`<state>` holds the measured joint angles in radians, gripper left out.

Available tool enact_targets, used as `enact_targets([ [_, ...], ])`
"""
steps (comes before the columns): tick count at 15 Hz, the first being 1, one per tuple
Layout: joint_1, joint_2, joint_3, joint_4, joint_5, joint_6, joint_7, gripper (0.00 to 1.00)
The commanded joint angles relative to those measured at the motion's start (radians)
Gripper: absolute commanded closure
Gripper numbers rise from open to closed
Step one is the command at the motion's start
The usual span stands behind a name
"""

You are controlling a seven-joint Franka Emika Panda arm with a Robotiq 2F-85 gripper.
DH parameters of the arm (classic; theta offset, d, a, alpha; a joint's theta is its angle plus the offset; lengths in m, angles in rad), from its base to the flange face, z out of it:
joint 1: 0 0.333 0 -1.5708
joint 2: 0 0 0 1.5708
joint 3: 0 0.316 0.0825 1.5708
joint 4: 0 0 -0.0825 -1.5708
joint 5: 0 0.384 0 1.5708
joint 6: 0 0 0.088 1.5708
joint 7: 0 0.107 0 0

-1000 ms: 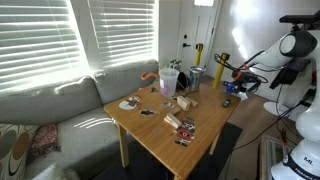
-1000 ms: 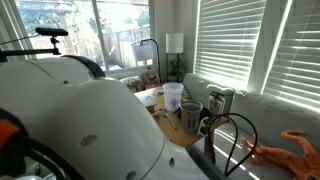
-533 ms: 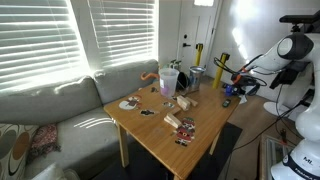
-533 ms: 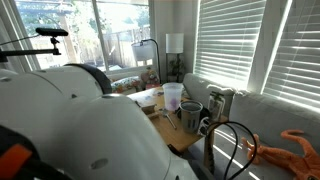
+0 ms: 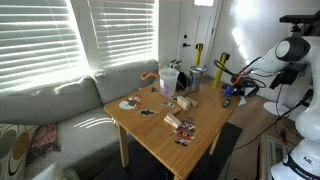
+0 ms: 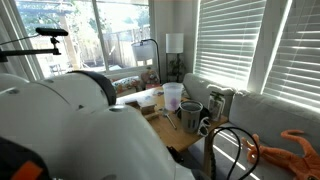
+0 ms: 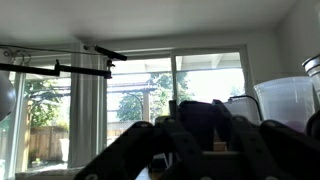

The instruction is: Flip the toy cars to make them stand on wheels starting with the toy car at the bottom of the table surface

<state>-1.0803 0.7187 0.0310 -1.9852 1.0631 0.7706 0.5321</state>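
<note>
In an exterior view: counter (image 5: 160,150) mid frame. Toy cars (image 5: 146,112) are tiny dark specks on it; count, long axis, heading too small to tell. My hand (image 5: 230,93) over counter's right corner.

In an exterior view: one white cup (image 6: 172,95), one dark mug (image 6: 190,116) on counter, centre frame.

Wrist view: my hand (image 7: 205,125) partly open; can't tell if pinching anything.

A grey sofa (image 5: 60,108) sits beneath white window blinds (image 5: 40,40). A translucent cup (image 6: 172,95) stands near a dark mug (image 6: 190,116).
</note>
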Motion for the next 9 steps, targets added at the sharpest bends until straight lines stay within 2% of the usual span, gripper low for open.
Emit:
enact_targets([
  [1, -0.014, 0.059, -0.01, 0.043, 0.006, 0.005, -0.007, 0.88],
  [4, -0.025, 0.072, -0.019, 0.048, 0.002, 0.003, -0.004, 0.88],
  [5, 0.027, 0.075, -0.081, 0.053, 0.012, -0.018, -0.019, 0.88],
  [9, 0.068, 0.094, -0.166, 0.063, 0.034, -0.015, -0.018, 0.88],
])
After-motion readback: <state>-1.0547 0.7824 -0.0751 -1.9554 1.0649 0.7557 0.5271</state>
